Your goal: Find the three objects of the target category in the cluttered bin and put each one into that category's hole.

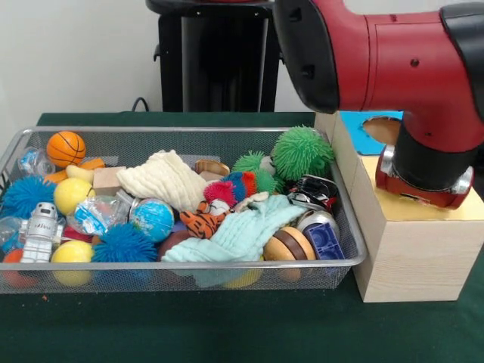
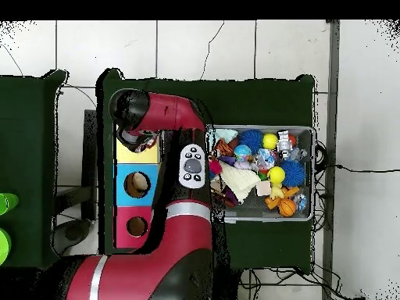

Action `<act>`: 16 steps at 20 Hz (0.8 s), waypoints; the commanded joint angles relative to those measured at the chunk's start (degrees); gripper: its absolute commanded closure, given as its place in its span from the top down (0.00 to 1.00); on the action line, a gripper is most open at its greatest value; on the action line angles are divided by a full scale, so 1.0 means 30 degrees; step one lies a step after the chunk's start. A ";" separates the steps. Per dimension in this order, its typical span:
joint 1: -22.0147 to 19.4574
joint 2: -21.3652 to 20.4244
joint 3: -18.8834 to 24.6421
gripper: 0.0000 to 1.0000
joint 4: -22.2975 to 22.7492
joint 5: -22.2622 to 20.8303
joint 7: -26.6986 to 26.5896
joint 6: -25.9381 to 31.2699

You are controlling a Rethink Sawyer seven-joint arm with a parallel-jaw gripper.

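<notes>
The wire mesh bin point(image 1: 189, 131) fills the left of the front view, and its rim point(image 2: 313, 173) also shows in the overhead view. It is full of toys. No printed rag shows plainly in it. The pale wood box with the yellow top point(image 1: 461, 210) stands to the right of the bin. My gripper point(image 1: 423, 189) hangs at the end of the red arm, right over the yellow top point(image 2: 125, 153), and the arm hides the yellow-topped hole. In the overhead view the gripper point(image 2: 138, 141) sits at the yellow top's edge. What it holds is hidden.
A blue-topped hole point(image 1: 382, 128) lies behind the yellow top, and a red-topped hole point(image 2: 137, 226) shows in the overhead view. In the bin lie a mint-green cloth point(image 1: 242, 234), a cream cloth point(image 1: 162, 180), a green spiky ball point(image 1: 301, 151), an orange basketball point(image 1: 66, 147) and a toy robot point(image 1: 41, 231).
</notes>
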 commanded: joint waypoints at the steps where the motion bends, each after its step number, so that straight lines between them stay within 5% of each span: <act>1: 0.0993 -0.2685 -0.0466 0.00 0.3888 -0.5031 -0.0932 -1.0905; 5: 0.0513 -0.4192 0.0144 0.00 0.5178 -0.5248 -0.0568 -1.1138; 11: -0.0331 -0.7088 0.1265 0.00 0.6192 -0.4890 -0.1381 -0.8041; 16: -0.1441 -0.8007 0.2297 0.00 0.6891 -0.4857 -0.2619 -0.7166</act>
